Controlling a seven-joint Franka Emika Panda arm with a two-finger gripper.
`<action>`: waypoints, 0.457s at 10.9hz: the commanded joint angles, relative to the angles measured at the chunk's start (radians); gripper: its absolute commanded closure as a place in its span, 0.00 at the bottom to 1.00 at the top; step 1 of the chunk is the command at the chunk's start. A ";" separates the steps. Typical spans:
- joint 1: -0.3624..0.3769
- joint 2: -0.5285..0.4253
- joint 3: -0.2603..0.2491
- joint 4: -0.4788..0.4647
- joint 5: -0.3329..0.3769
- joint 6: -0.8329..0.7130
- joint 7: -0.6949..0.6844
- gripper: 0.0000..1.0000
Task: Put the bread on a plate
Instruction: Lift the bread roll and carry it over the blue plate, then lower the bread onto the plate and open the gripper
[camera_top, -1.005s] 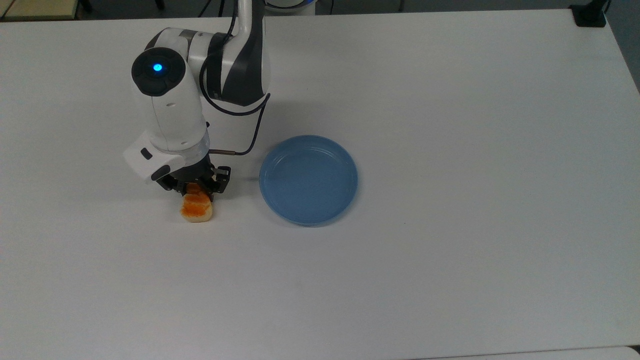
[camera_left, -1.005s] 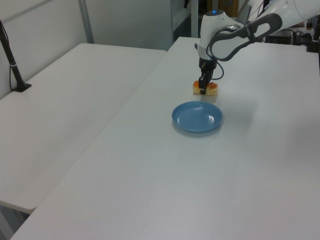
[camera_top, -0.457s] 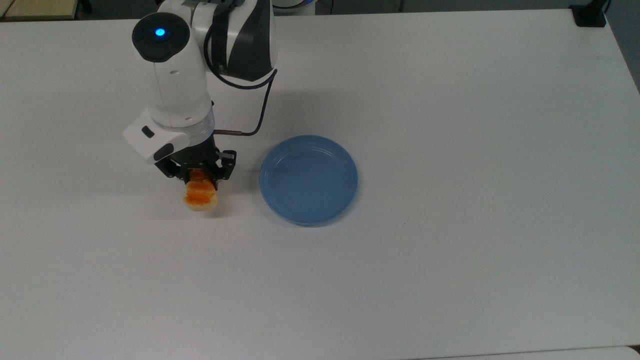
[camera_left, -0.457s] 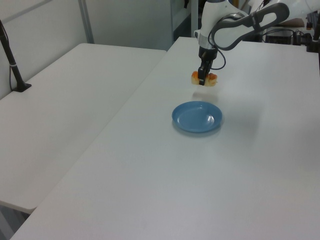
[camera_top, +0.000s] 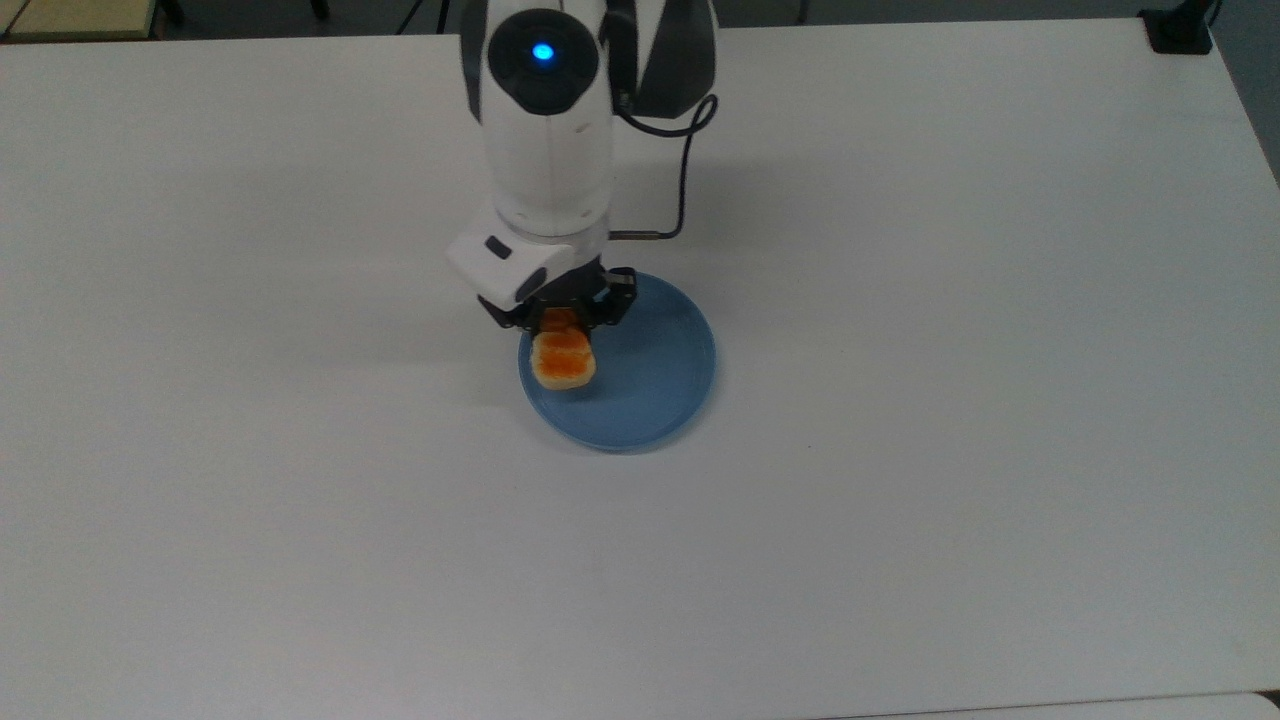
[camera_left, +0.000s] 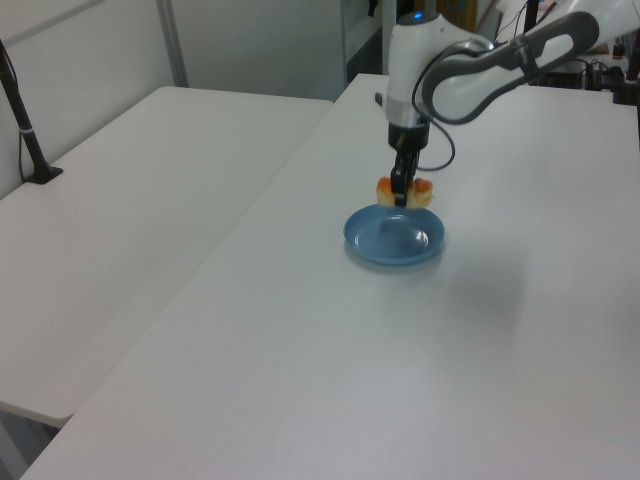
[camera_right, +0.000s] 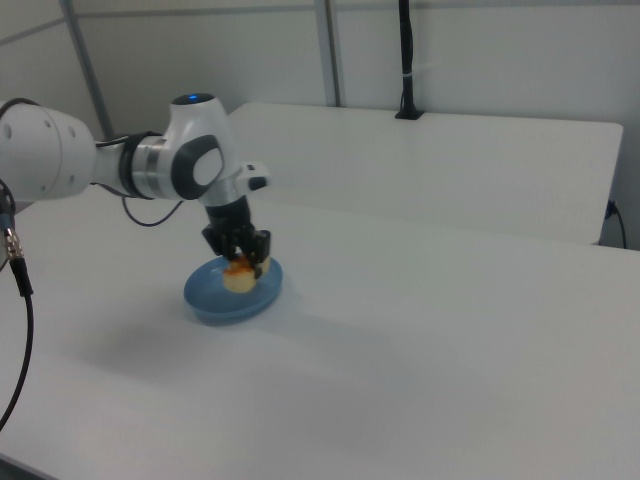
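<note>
The bread (camera_top: 563, 360), an oblong loaf with an orange-brown top and pale sides, hangs in the air over the plate's left part in the top view. My gripper (camera_top: 559, 318) is shut on the middle of the bread. The plate (camera_top: 650, 400) is round, shallow and light blue and lies on the white table. In the left view the bread (camera_left: 419, 192) hangs just above the plate's (camera_left: 395, 247) far rim, held by my gripper (camera_left: 401, 191). In the right view the bread (camera_right: 238, 279) is low over the plate (camera_right: 210, 303), under my gripper (camera_right: 241, 258).
A black cable (camera_top: 685, 160) loops off the arm's wrist above the plate. A second white table (camera_left: 130, 200) stands beside the work table in the left view. A black clamp post (camera_left: 25, 135) stands at its far edge.
The arm has carried the bread from the table spot left of the plate in the top view, lifted it, and moved it rightward until it hangs over the plate.
</note>
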 joint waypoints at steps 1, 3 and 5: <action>0.083 0.010 -0.014 -0.022 0.014 0.001 0.152 0.52; 0.087 0.059 -0.014 0.012 0.011 0.012 0.185 0.47; 0.095 0.083 -0.014 0.014 0.004 0.072 0.196 0.46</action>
